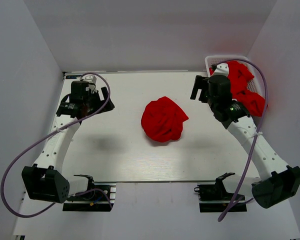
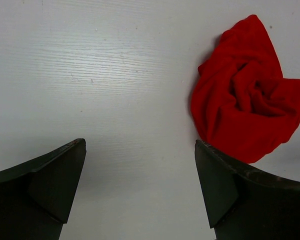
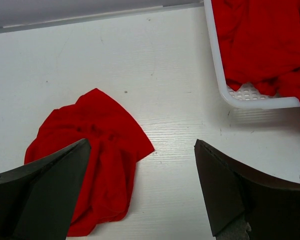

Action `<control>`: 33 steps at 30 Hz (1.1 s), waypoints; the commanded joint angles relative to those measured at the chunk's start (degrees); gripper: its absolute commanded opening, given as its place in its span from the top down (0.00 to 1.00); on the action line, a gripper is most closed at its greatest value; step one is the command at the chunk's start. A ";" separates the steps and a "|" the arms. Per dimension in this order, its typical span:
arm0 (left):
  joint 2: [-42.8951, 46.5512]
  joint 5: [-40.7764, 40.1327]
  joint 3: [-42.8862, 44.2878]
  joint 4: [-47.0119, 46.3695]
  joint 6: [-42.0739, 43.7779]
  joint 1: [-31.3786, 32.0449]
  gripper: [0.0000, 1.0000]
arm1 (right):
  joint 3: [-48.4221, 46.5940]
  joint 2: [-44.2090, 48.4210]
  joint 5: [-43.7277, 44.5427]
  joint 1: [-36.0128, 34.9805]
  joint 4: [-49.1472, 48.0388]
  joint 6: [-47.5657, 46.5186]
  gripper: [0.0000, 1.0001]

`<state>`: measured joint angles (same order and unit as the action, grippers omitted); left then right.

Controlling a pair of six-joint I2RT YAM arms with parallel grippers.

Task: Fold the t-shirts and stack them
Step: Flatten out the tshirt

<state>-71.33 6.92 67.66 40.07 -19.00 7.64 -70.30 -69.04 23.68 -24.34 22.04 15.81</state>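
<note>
One red t-shirt (image 1: 163, 119) lies crumpled in a heap at the middle of the white table (image 1: 115, 145); the same t-shirt (image 2: 245, 95) shows at the right of the left wrist view, and the t-shirt (image 3: 97, 150) at the lower left of the right wrist view. More red t-shirts (image 1: 245, 89) fill the white mesh basket (image 1: 211, 61) at the back right. My left gripper (image 1: 101, 97) hangs open over the table's left side, apart from the heap. Between heap and basket, my right gripper (image 1: 197, 89) is open and holds nothing.
The basket (image 3: 250, 97) corner stands close to the right gripper (image 3: 140, 145) in the right wrist view. White walls close in the table at the back and on both sides. The left gripper (image 2: 140, 145) looks down on bare table.
</note>
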 commanded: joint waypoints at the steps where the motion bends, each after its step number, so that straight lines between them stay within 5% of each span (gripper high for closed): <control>1: -0.47 2.75 1.42 -1.57 1.51 0.18 0.00 | 0.25 0.83 -0.12 0.08 0.37 -1.14 0.10; 8: -5.66 13.98 -2.79 -8.77 3.80 3.16 0.00 | 3.41 -3.63 -10.92 0.17 0.19 -1.49 0.10; 16: -11.81 19.42 -7.18 -16.85 4.50 16.43 0.00 | 8.16 -12.35 -26.20 0.26 -0.68 -1.31 0.10; 26: -20.51 19.71 -9.83 -23.80 3.62 24.00 0.00 | 8.87 -20.52 -27.81 0.34 -4.73 -0.96 0.15; 31: -25.78 15.24 -5.97 -25.13 1.61 25.85 0.14 | 7.82 -23.95 -27.20 0.52 -6.22 -0.08 0.33; 32: -28.05 13.93 -5.26 -24.44 1.60 25.85 0.26 | 7.46 -24.04 -27.02 0.35 -6.31 0.01 0.43; 33: -29.12 13.91 -3.60 -23.47 0.82 25.85 0.41 | 7.29 -24.13 -26.85 0.43 -6.66 0.62 0.71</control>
<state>-99.31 23.20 59.86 17.67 -17.30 33.30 -60.23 -93.21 -3.05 -24.08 17.82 14.96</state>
